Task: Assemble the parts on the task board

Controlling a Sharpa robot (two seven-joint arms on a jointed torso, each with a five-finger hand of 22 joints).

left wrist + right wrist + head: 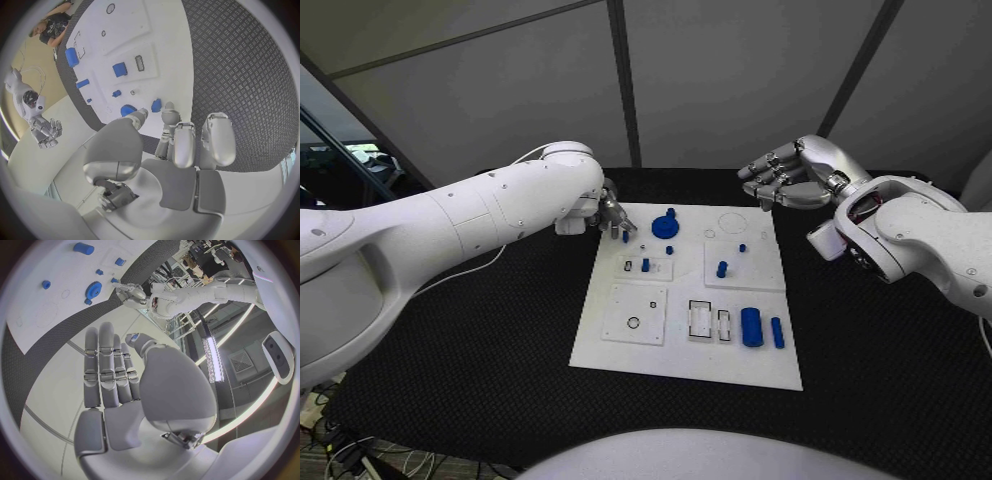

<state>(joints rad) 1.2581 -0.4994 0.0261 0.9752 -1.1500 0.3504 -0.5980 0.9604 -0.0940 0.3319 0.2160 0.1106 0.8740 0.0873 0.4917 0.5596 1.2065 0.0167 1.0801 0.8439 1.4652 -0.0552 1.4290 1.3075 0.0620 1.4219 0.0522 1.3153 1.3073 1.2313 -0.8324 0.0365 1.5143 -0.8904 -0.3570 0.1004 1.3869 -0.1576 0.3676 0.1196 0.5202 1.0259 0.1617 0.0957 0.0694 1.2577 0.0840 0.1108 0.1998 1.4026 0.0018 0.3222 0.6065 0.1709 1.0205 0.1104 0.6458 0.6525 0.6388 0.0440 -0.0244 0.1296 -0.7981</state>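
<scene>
Both hands hold nothing: the left hand (610, 215), fingers apart, should close squarely on the small blue peg beside the gear-like part (665, 228); the right hand (788, 175) hovers loosely curled.

We are looking down at the white task board (687, 350) lying on the black worktop (473, 340). Our left hand (612, 217) is reaching its fingers (620, 233) to the board's far left corner, beside a blue gear part (665, 229). Our right hand (790, 176) is hovering beyond the board, holding nothing.
</scene>
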